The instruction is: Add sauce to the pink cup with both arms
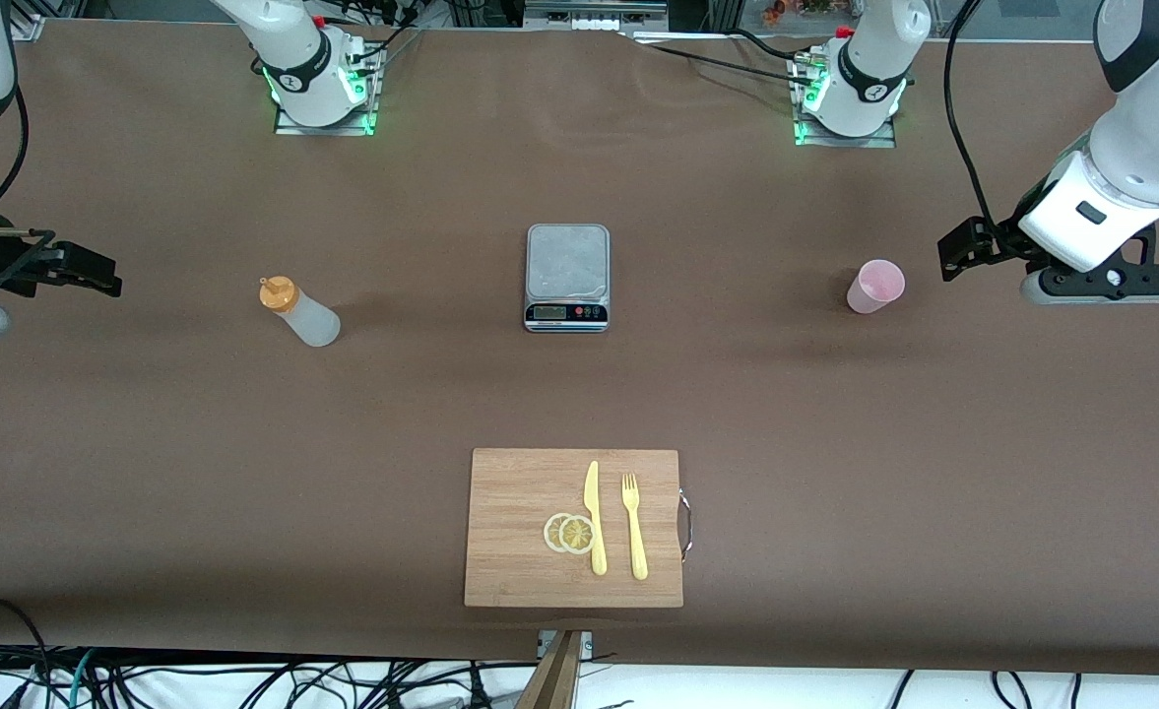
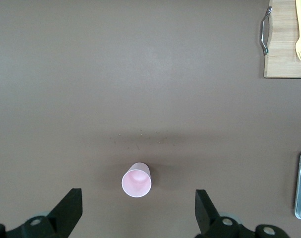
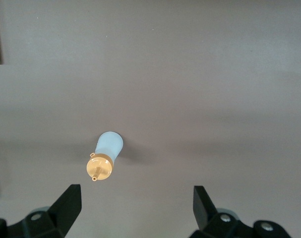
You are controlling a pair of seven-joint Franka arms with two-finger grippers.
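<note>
The front view takes in the scale (image 1: 566, 277) mid-table, the sauce bottle (image 1: 300, 311) standing toward the right arm's end and the pink cup (image 1: 875, 286) toward the left arm's end. The wrist views show the fingers: the left gripper (image 2: 139, 214) hangs over the table beside the cup with its fingers spread and empty. The right gripper (image 3: 135, 213) likewise hangs spread beside the bottle.

Two white robot arms with smooth rounded shells and dark grey joint bands. Black cables loop along each one. Each ends in a black two-finger gripper, the left gripper (image 1: 973, 246) and the right gripper (image 1: 87, 268) (angular, wedge-shaped fingers), with a silver cylinder mounted beside each
</note>
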